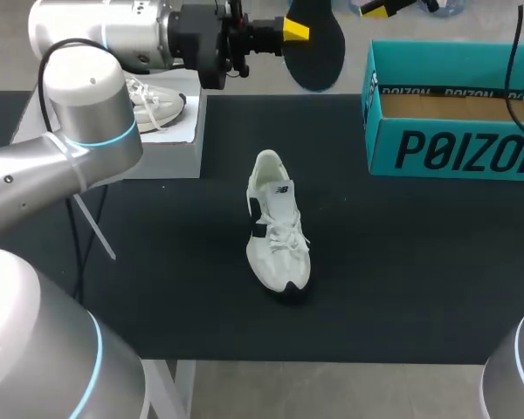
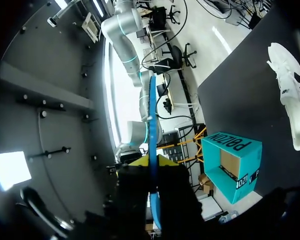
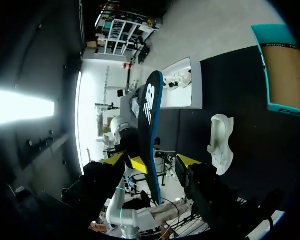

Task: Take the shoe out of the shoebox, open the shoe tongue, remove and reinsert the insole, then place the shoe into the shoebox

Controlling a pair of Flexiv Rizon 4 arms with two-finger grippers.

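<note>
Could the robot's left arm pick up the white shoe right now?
Probably not yet: the left gripper is shut on the flat black insole, held high at the table's far edge. The white lace-up sneaker itself lies uncovered on the black table.

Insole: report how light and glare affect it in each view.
Head view: the insole is evenly lit, dark, no glare. Left wrist view: it shows edge-on against a bright strip of light. Right wrist view: its face is well lit, with a blown-out light patch beside it.
</note>
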